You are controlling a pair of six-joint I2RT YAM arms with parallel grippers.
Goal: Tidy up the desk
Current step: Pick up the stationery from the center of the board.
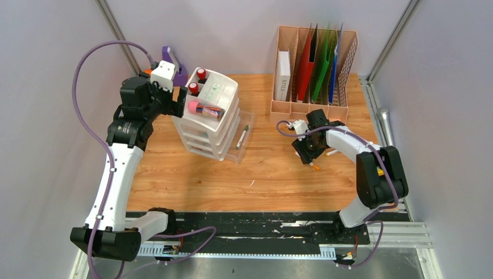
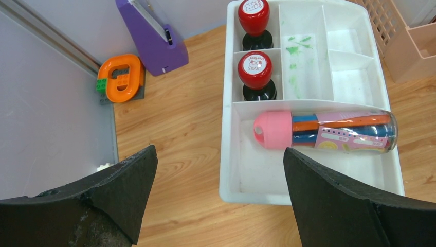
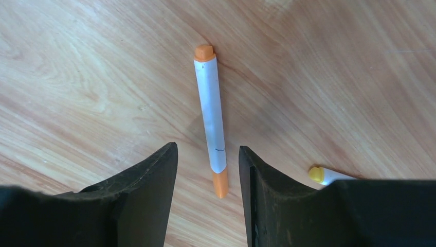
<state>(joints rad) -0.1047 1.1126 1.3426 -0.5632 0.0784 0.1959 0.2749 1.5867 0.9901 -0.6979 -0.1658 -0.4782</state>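
While left tool (image 2: 220, 151) gapes over organizer (image 2: 226, 77) edge, downturned right tool (image 3: 206, 148) straddles marker (image 3: 211, 113), jaws apart.

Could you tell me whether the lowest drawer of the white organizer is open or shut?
Open: the lowest drawer juts out past the white organizer, a green-capped pen lying in it.

We see white shells and black joints on the left arm (image 1: 118, 174) and right arm (image 1: 349, 138), a purple cable (image 1: 74, 87) at ten o'clock, and black wedge fingers (image 2: 334, 206).
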